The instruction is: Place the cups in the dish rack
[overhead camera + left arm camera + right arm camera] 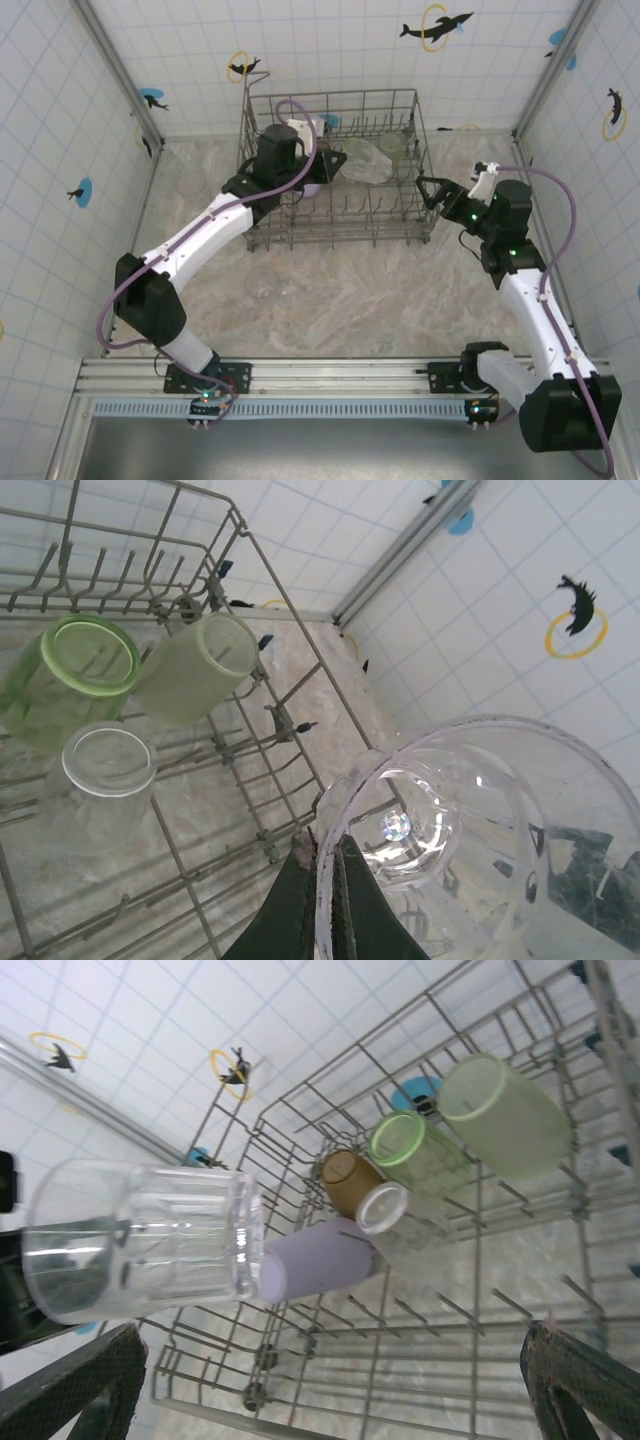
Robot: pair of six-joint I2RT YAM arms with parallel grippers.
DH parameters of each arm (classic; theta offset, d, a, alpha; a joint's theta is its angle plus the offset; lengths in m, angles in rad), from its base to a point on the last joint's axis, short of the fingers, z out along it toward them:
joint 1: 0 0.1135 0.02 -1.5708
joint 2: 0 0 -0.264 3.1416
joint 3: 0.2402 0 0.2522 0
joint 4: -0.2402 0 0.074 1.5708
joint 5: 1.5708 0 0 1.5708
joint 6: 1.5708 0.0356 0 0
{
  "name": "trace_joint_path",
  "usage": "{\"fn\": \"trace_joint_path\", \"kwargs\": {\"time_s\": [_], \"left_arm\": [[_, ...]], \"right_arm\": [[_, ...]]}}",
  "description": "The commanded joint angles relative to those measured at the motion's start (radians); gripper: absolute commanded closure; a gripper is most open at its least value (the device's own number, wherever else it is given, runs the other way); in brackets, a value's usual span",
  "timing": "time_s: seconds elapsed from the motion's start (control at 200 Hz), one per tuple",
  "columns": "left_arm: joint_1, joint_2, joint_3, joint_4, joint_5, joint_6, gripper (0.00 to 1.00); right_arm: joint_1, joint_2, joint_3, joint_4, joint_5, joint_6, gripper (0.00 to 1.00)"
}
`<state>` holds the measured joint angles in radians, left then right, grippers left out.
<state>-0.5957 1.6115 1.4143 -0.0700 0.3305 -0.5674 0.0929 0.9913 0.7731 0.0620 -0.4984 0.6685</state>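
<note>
The left pincer [322,848] pinches the rim of a clear cup [480,830] and holds it on its side over the dish rack [345,238]. The right pincer [430,193] is wide open, just beside the rack's right wall. In the rack lie a bright green cup [420,1150], a pale green cup [505,1115], a brown cup [350,1180], a lilac cup [315,1260] and a small clear cup [395,1215].

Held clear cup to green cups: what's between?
In the right wrist view: lilac cup, amber cup and a small clear cup, all in the rack.
</note>
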Motion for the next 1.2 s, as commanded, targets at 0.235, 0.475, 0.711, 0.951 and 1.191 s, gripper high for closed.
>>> {"fn": "trace_joint_path", "kwargs": {"time_s": [0.235,0.475,0.711,0.951,1.191], "left_arm": [[0.16,-0.024,-0.146,0.314,0.279,-0.204,1.0],[0.221,-0.004,-0.169,0.44,0.423,-0.294,1.0],[0.234,0.009,-0.172,0.485,0.488,-0.316,1.0],[0.251,0.035,-0.188,0.585,0.551,-0.351,1.0],[0.258,0.086,-0.191,0.695,0.593,-0.435,1.0]], "right_arm": [[0.086,0.144,-0.023,0.383,-0.107,0.145,0.01],[0.145,0.277,0.035,0.534,-0.169,0.187,0.01],[0.172,0.391,0.076,0.727,-0.219,0.305,0.01],[0.203,0.511,0.118,1.013,-0.236,0.539,0.01],[0.248,0.591,0.209,0.992,-0.229,0.546,0.01]]}}
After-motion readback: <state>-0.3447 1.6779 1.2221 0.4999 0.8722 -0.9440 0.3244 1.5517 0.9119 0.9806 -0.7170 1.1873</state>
